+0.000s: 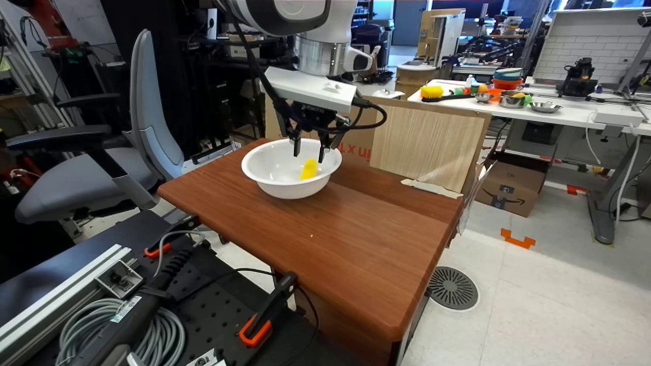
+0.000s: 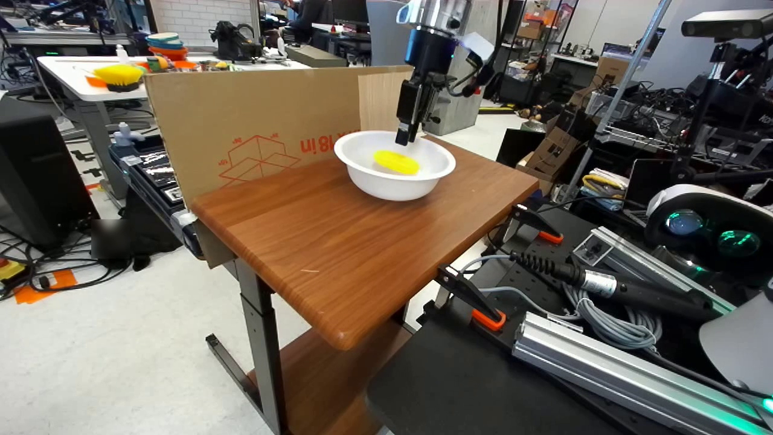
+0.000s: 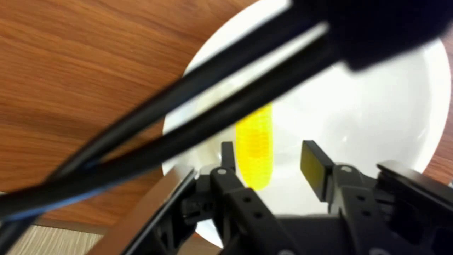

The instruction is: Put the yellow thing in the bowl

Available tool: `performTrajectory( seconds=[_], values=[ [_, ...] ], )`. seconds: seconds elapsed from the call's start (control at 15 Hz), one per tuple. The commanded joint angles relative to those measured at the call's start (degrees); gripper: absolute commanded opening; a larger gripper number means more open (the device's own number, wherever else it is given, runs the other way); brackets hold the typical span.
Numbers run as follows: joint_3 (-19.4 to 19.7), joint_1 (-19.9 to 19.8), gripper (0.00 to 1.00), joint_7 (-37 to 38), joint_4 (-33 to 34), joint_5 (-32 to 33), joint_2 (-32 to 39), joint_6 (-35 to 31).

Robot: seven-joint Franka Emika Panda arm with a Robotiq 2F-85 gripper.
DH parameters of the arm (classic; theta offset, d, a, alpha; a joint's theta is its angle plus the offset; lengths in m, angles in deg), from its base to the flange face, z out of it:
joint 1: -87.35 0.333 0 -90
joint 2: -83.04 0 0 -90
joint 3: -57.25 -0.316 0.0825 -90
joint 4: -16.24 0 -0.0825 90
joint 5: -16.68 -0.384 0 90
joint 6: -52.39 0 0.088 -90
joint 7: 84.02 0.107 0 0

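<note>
The yellow thing (image 1: pixel 308 169) lies inside the white bowl (image 1: pixel 285 191), leaning on its inner side. In an exterior view the yellow thing (image 2: pixel 396 162) also shows inside the bowl (image 2: pixel 392 191). My gripper (image 1: pixel 308 152) is open over the bowl, fingertips around rim height; its fingers also show in an exterior view (image 2: pixel 406 134). In the wrist view the jaws (image 3: pixel 270 159) are apart with nothing gripped. The yellow thing (image 3: pixel 254 152) lies below, nearer the left finger, inside the bowl (image 3: pixel 382 117). A black cable hides its upper end.
The bowl stands on a brown wooden table (image 1: pixel 346 244). A cardboard panel (image 2: pixel 259 121) rises along one table edge, with a wood-grain board (image 1: pixel 427 145). Clamps (image 1: pixel 269 310) and a black tool bench (image 2: pixel 459 374) adjoin another edge. A grey chair (image 1: pixel 101 173) stands beside the table.
</note>
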Motion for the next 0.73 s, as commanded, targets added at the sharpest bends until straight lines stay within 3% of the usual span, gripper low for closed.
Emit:
performTrajectory(
  seconds=[0.0,0.13,0.2,0.4,0.47,0.67],
  values=[
    [-1.7,-2.1,0.85,0.4,1.8,-0.3,-0.1,2.3],
    [-1.9,-2.5,0.98,0.1,1.0,-0.5,-1.4,2.4],
    [-1.9,-2.6,1.00,0.1,0.4,-0.4,-2.4,2.4],
    [-1.4,-2.7,1.00,0.1,-2.9,-0.2,-7.4,3.4],
    [-1.3,-2.1,1.00,0.3,0.0,0.4,-3.1,1.7],
    [-1.2,-2.0,1.00,0.3,-0.4,0.4,-3.7,1.8]
  ],
)
